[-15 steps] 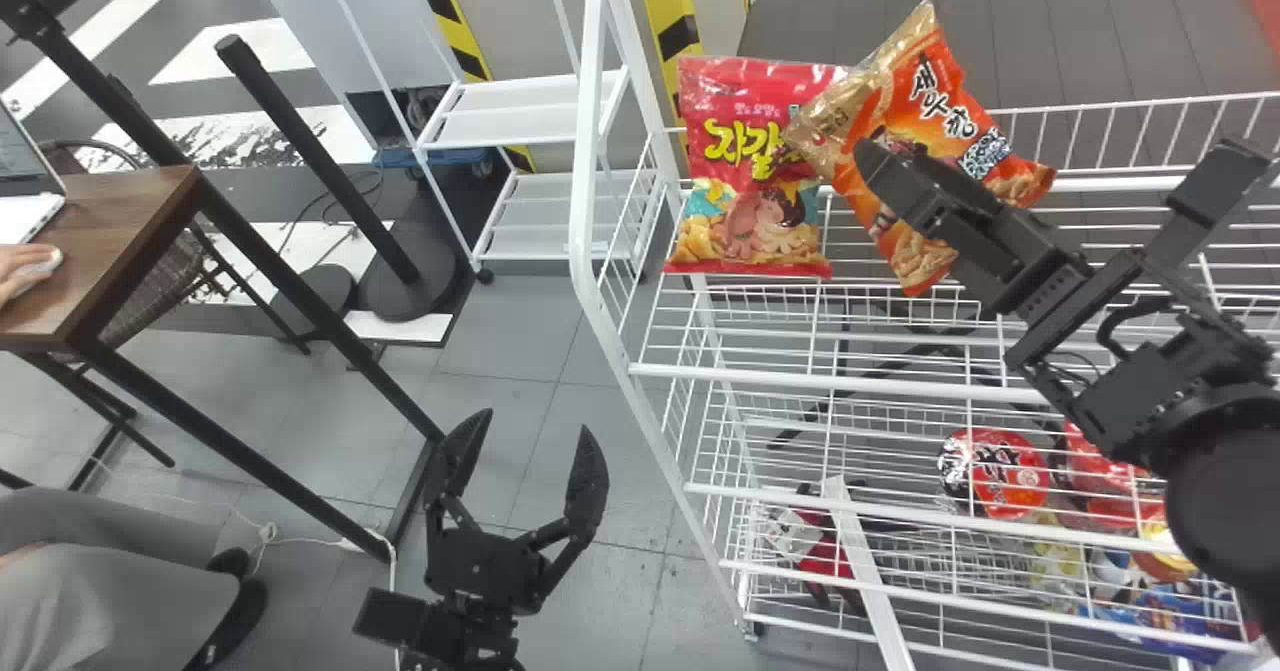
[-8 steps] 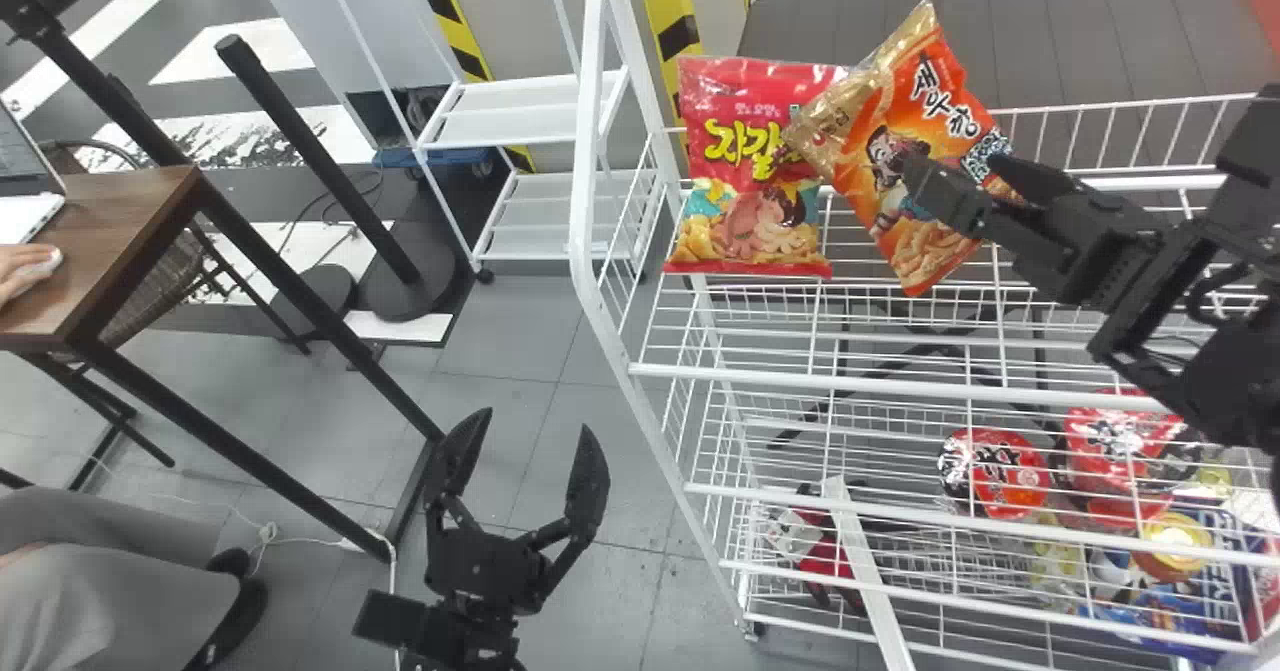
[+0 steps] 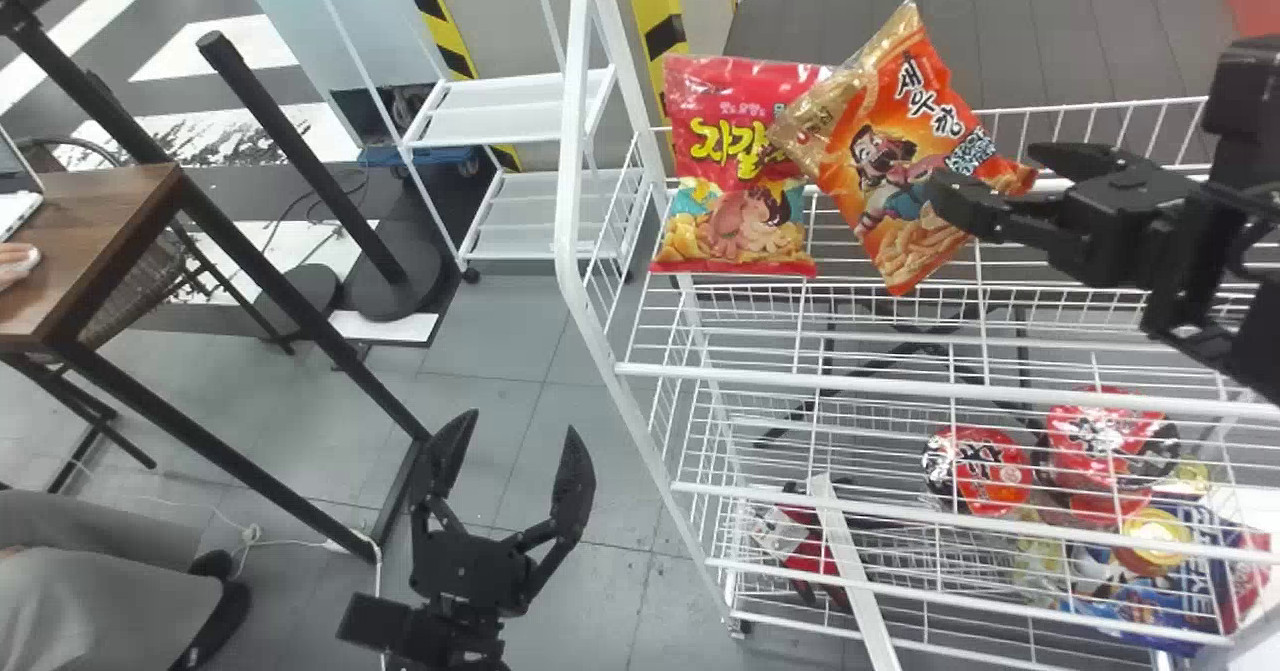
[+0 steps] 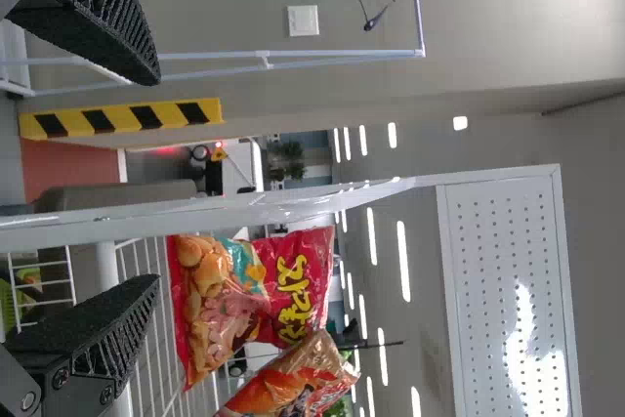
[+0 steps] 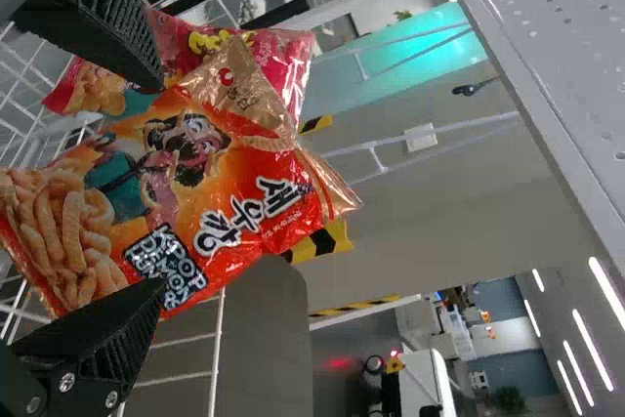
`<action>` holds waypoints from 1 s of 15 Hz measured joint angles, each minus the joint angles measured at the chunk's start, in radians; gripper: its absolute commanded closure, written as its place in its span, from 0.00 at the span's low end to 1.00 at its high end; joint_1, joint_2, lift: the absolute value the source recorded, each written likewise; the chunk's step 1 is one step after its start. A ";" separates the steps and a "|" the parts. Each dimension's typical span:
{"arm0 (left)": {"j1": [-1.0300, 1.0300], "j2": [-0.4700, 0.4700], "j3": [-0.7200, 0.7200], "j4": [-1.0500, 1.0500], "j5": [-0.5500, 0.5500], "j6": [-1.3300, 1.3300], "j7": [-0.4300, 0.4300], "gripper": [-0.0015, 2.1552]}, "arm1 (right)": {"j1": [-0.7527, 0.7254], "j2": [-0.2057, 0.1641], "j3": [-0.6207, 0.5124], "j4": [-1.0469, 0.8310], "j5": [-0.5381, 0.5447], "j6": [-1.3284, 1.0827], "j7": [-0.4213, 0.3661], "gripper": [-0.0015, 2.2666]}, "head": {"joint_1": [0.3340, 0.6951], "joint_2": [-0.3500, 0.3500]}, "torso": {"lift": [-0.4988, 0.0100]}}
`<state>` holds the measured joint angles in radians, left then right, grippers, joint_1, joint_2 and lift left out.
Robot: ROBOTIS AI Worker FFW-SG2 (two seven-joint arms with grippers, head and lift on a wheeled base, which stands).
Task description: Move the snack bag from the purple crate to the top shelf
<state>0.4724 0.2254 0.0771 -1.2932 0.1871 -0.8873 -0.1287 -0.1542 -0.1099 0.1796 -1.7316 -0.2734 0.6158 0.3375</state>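
Overlapping the red bag, the orange bag is leaning on the top shelf, upper right.
Right gripper is hovering wide-fingered by its edge; left gripper, also wide, is hanging over open floor.

A red snack bag stands upright on the top shelf of a white wire rack, overlapped by 1 tilted orange snack bag. Below sit 2 red instant-noodle bowls.
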 measured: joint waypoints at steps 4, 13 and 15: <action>0.001 -0.002 -0.003 0.004 -0.001 -0.001 0.003 0.05 | -0.095 -0.007 0.033 -0.014 0.114 0.190 0.019 0.04 | 1.00 0.93 | 1.00; 0.011 -0.006 -0.003 0.003 -0.002 -0.009 0.006 0.05 | -0.179 -0.029 0.153 0.052 0.300 0.287 0.077 0.02 | 1.00 0.93 | 1.00; 0.011 -0.008 -0.003 0.003 -0.004 -0.008 0.006 0.05 | -0.178 -0.036 0.188 0.048 0.343 0.288 0.078 0.02 | 1.00 0.94 | 1.00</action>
<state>0.4832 0.2174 0.0736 -1.2900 0.1832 -0.8954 -0.1226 -0.3319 -0.1456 0.3674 -1.6834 0.0700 0.9043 0.4156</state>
